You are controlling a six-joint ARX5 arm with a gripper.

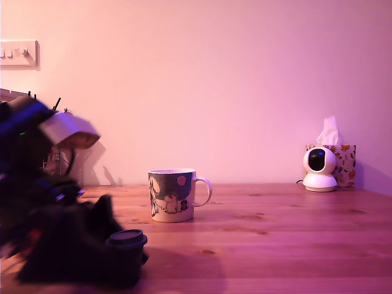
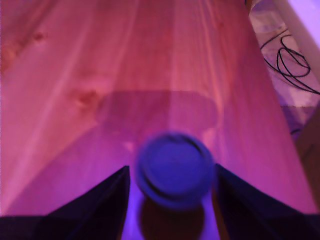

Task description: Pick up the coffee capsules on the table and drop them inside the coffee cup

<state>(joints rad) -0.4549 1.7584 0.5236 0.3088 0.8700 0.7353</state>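
The coffee cup (image 1: 172, 195), a white mug with a grey-blue cartoon print and its handle towards the exterior view's right, stands mid-table. At the exterior view's lower left my arm is motion-blurred, and my gripper (image 1: 125, 246) is low over the wood. One coffee capsule (image 1: 127, 237) sits in it, flat rim up. In the wrist view this capsule (image 2: 174, 167) looks bluish, and both dark fingers (image 2: 107, 197) stand at its sides. My gripper (image 2: 173, 176) is closing on it. The cup lies to the exterior view's right of the gripper. No other capsule shows.
A white dome camera (image 1: 319, 168) and a patterned tissue box (image 1: 343, 164) stand at the back right in the exterior view. A wall switch (image 1: 18, 53) is at upper left. The wrist view shows the table's edge with black cables (image 2: 292, 62) beyond it.
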